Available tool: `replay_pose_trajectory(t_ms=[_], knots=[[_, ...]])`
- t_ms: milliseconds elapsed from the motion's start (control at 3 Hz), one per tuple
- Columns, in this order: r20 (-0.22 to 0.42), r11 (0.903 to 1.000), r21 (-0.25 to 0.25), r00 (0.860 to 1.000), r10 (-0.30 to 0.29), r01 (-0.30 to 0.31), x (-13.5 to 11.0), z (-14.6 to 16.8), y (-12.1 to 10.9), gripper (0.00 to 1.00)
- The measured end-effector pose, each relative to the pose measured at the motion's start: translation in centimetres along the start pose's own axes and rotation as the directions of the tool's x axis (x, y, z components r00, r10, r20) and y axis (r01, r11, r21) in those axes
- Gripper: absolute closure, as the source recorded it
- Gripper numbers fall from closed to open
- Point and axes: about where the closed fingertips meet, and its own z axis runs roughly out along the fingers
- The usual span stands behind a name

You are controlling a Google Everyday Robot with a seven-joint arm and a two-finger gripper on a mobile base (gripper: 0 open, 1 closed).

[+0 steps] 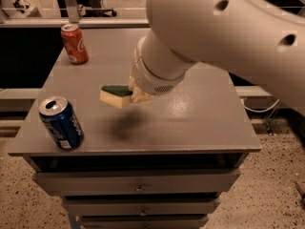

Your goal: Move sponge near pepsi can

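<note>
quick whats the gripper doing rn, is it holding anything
gripper: closed on the sponge, holding it in the air above the table, to the right of the pepsi can.

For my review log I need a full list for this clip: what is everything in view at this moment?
sponge: one, dark green top over pale yellow foam, held in the air above the middle of the table, its shadow on the top below it
pepsi can: one, dark blue with a silver top, upright at the table's front left corner
cola can: one, red-orange, upright at the back left
table: one, grey, with drawers under its top
arm: one, white, reaching in from the upper right
end effector: one, pale, shut on the sponge's right end, above the table's middle
</note>
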Motion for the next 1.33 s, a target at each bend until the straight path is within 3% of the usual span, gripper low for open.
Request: replay_pose_trajectory(t_ms=[667, 1333], knots=[[-0.033, 0.9977, -0.004, 0.997, -0.068, 0.067, -2.7, 3.7, 2.1, 1.0], [-0.026, 0.9945, -0.082, 0.997, -0.067, 0.065, -3.9, 6.6, 3.6, 0.59]])
